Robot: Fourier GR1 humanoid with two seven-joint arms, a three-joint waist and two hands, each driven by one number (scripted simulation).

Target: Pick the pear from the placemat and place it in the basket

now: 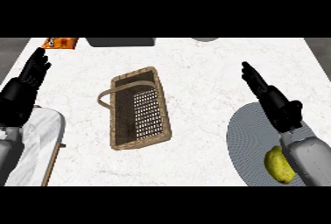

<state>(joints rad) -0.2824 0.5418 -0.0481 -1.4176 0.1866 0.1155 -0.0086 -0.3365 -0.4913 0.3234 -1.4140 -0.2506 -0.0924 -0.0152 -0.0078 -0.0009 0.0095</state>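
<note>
Yellow pear point(279, 165) is seen on grey placemat point(249, 135), beside R forearm. R hand point(271, 98) is held above mat, fingers straight, together. L hand point(29, 74) is held up w/ fingers straight, far from wicker basket point(139, 108).

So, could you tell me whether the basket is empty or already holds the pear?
Empty: the basket shows only bare mesh inside, and the pear lies on the placemat.
</note>
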